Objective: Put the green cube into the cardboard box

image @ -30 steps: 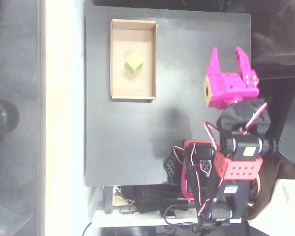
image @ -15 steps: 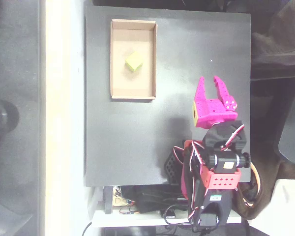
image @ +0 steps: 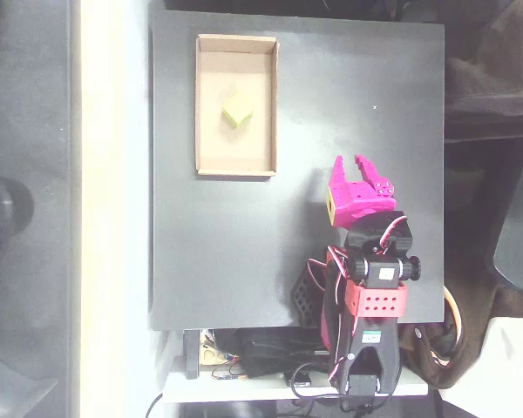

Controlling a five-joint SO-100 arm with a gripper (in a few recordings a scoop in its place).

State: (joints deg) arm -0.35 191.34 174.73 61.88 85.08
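**With the cube in the tray, the pink claw sits folded near its base**

While the pink gripper (image: 353,162) sits low over the black table (image: 349,78), its two fingers stand slightly parted with a narrow gap between the tips, and nothing is between them. It's empty, pointing toward twelve o'clock in the overhead view. Behind it, at six o'clock, the arm (image: 376,270) is folded up tight: black servo block, red bracket, looping wires, all stacked toward the table's near edge.

Out from the claw, at about ten o'clock and well apart from it, lies the cardboard box (image: 236,168), a shallow tan tray with low walls and no lid, its long side running up and down the picture. And there's the green cube (image: 236,109), lime-coloured, resting on the tray floor, a little above the middle, turned slightly askew to the walls and touching none of them. By the look of things, the job is done.

How would that cube handle? It reads as a small solid block, probably light and stiff, with flat faces, so a pinch across two opposite sides should hold it squarely. Being rotated, it would need the fingers lined up to its faces, not its corners. The low walls leave room to come in from above.

The table is matte black and flat, bare between claw and box. A pale strip (image: 113,209) runs beside it at nine o'clock, and cables (image: 270,361) bunch at six o'clock, below the arm's base.
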